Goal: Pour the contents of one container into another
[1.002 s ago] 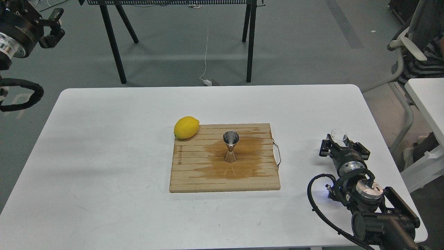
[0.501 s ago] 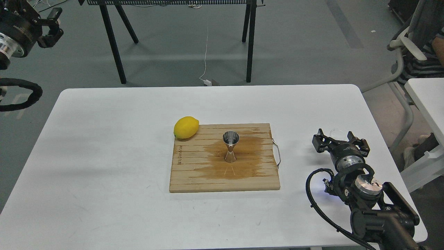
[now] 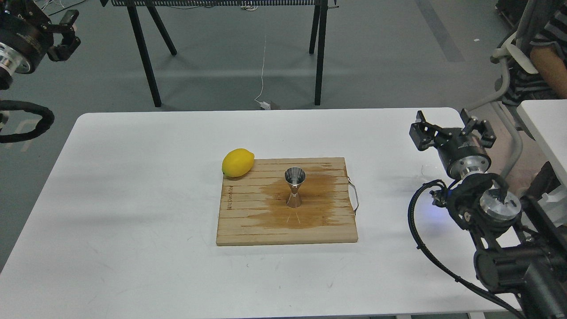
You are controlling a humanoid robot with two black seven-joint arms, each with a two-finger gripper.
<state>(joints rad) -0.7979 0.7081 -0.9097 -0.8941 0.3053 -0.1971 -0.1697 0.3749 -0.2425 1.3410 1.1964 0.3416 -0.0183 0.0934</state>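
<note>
On the wooden cutting board [image 3: 248,221] in the middle of the white table [image 3: 133,186], you have the steel jigger [image 3: 294,187] standing upright on one cone, the other cone opening upward. It is shiny silver, pinched to a narrow waist, and it stands within a dark wet stain that spreads over the board's right half. A yellow lemon [image 3: 238,162] lies at the board's far left corner, partly over its edge, well apart from the jigger. A thin metal handle [image 3: 354,197] sticks out of the board's right side.

Your right gripper [image 3: 451,129] is raised over the table's far right corner, its jaws spread wide apart with nothing between them. Just below it, beside the arm's wrist, a faint clear curved outline on the table [image 3: 429,169] may be the small glass cup; it is nearly colourless against the white surface and mostly hidden by the arm, so you cannot tell its shape or whether it stands upright.

Your left gripper [image 3: 66,33] hangs off the table at the upper left, over the grey floor [image 3: 376,57]. It is dark and small there, and you cannot tell how its jaws stand.
</note>
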